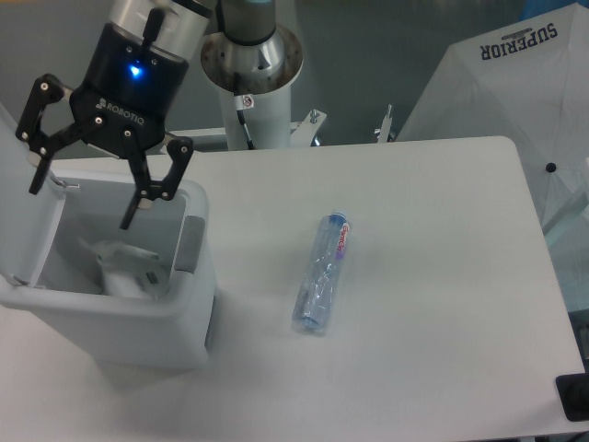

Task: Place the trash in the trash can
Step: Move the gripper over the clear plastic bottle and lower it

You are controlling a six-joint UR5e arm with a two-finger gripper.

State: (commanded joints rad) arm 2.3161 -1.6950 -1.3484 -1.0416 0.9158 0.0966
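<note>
My black two-finger gripper (83, 195) spread wide and empty above the large white plastic trash can (189, 318), crinkly white plastic packet (124, 265) lying inside it, crushed clear bluish plastic bottle (322, 274) on the white table (442, 276) well to the can's right

You see a black gripper (81, 204) with a blue light, white lettering, and a silver-grey arm column (250, 64)
</note>
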